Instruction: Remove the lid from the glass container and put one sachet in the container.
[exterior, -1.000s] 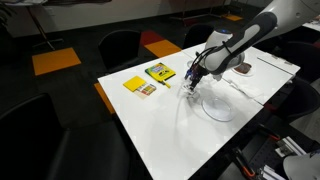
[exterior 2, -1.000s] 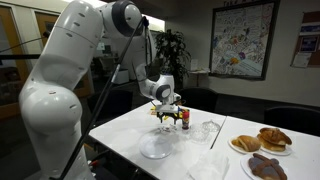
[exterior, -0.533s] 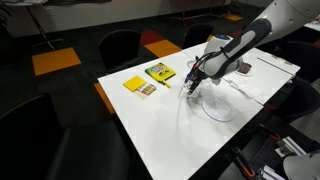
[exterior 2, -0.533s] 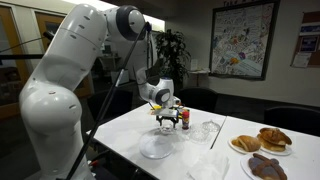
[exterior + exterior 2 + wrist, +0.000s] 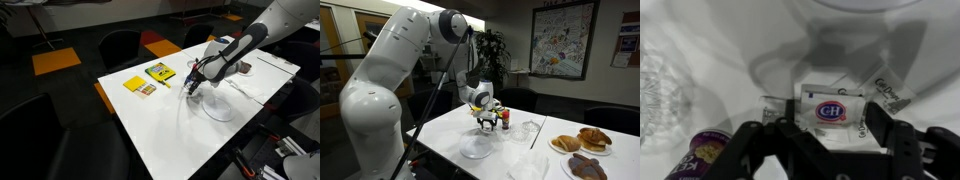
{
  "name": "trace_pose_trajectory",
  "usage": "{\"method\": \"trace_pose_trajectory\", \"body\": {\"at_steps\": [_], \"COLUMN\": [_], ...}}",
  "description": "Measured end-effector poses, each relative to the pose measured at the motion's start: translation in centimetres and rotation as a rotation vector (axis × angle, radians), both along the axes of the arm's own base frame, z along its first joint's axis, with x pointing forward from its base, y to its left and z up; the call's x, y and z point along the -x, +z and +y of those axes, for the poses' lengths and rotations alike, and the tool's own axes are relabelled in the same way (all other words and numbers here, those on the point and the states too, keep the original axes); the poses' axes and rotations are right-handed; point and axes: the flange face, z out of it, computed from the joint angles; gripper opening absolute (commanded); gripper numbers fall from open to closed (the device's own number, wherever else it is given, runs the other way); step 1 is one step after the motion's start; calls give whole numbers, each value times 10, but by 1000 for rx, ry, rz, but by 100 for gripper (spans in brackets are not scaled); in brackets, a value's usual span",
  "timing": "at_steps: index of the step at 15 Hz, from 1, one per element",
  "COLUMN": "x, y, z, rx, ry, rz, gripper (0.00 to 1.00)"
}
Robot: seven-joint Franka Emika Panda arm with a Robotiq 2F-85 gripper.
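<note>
My gripper (image 5: 830,135) is open and low over a small pile of white sachets on the table, one finger on each side of a C&H sachet (image 5: 830,108). Another sachet (image 5: 895,92) lies to its right. The gripper also shows in both exterior views (image 5: 192,86) (image 5: 488,123). The clear glass container (image 5: 528,130) stands on the table beyond the gripper, and its cut-glass side shows at the left edge of the wrist view (image 5: 654,85). I cannot make out the lid in any view.
A large pale round plate (image 5: 478,150) (image 5: 220,108) lies next to the gripper. A small red cylinder (image 5: 505,120) (image 5: 702,156) stands close to the sachets. Two yellow packets (image 5: 140,86) (image 5: 158,72) lie at one table end. Plates of pastries (image 5: 582,142) sit at the other end.
The arm has shifted slightly and the gripper has settled a little lower over the sachets. Nothing on the table has moved.
</note>
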Motion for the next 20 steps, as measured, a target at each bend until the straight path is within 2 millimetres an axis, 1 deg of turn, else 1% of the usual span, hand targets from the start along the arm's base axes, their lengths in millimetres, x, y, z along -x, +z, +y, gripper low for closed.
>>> {"method": "trace_pose_trajectory", "body": {"at_steps": [2,6,9,10,15,17,20], "x": [1,-2,-5,-5,-12,-16,-22], "y": [-4,-1,1,2,12,22,42], "z": [0,0,-1,-1,-2,-3,-6], "rx": [-2,-3,-2,-2,1,4,4], "ry": [-7,-18,-21,-21,-23,-24,-30], "rz": [4,-5,-14,-17,-59,-86,-120], "gripper": [30,3,0,3,3,3,3]}}
